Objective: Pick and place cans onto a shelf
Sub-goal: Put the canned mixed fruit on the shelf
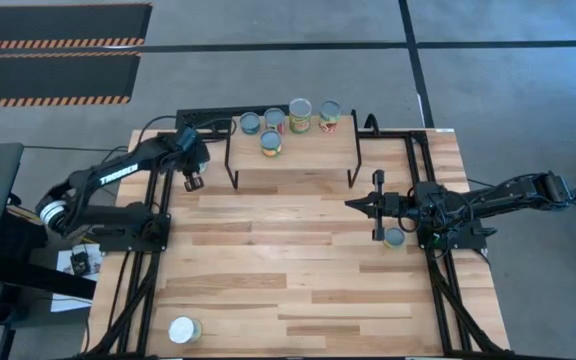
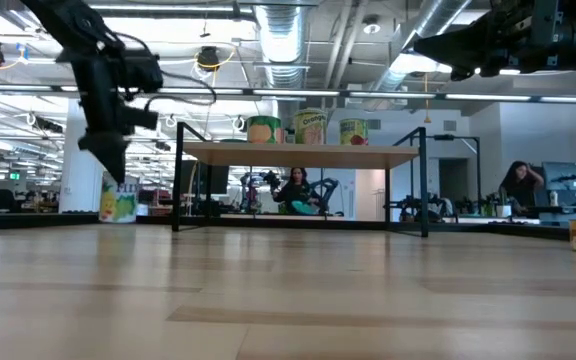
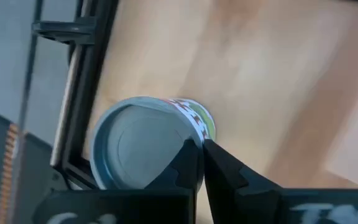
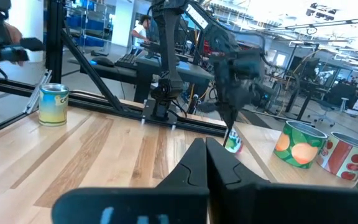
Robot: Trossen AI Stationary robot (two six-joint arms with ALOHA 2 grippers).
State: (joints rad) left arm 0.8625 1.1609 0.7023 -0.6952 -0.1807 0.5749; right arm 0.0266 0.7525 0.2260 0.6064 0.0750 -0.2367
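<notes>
Cans (image 1: pixel 286 122) — five — stand on the shelf (image 1: pixel 298 157) at the bench's (image 1: pixel 288 280) far edge, while the left tool (image 1: pixel 193 183) hangs left of it, fingers closed and empty, and the right tool (image 1: pixel 353 203) hovers mid-bench, closed too.

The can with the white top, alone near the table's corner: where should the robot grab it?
Around its round side wall, coming straight down from above. The can stands upright with its top facing up and nothing close beside it, so an open pincer should fit around it. The left pincer is shut now. It looks like the nearer one, and it would have to open first.
</notes>
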